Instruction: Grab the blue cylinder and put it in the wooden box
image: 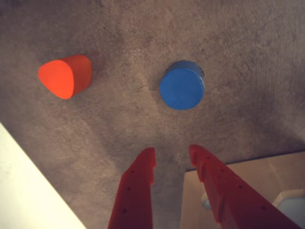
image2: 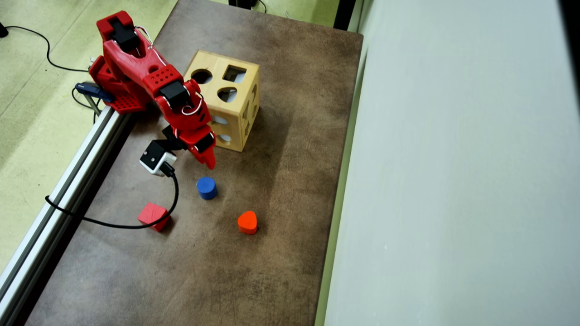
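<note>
The blue cylinder (image: 182,88) (image2: 206,187) stands on its flat end on the brown table. My red gripper (image: 172,155) (image2: 207,162) hangs a short way from it, between it and the wooden box (image2: 226,105). Its fingers are apart with nothing between them, and it points toward the cylinder. In the wrist view a corner of the wooden box (image: 257,186) shows at the bottom right behind one finger. The box has round, square and heart-like holes in its top and side faces.
An orange-red heart-shaped block (image: 64,76) (image2: 247,222) lies beyond the cylinder. A red cube (image2: 153,216) sits near the black camera cable (image2: 174,190). A metal rail (image2: 68,190) runs along the table's left edge and a pale wall (image2: 453,181) borders its right edge.
</note>
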You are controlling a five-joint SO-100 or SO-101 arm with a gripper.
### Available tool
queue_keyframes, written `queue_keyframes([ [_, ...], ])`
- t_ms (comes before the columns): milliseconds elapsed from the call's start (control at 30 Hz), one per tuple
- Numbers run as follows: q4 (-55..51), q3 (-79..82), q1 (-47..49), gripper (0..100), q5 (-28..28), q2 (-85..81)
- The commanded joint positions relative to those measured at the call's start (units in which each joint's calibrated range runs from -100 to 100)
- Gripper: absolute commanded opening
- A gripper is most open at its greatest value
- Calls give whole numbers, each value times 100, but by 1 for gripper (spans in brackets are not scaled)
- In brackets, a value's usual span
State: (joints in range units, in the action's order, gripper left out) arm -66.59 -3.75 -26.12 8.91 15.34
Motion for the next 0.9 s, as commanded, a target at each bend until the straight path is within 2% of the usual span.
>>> queue_keyframes([
  [0, 52, -180, -18, 12, 59, 126],
  [133, 52, -225, -174, 15, 63, 313],
  [433, 60, -260, -293, 29, 337, 492],
  [867, 52, -269, -382, 30, 479, 789],
])
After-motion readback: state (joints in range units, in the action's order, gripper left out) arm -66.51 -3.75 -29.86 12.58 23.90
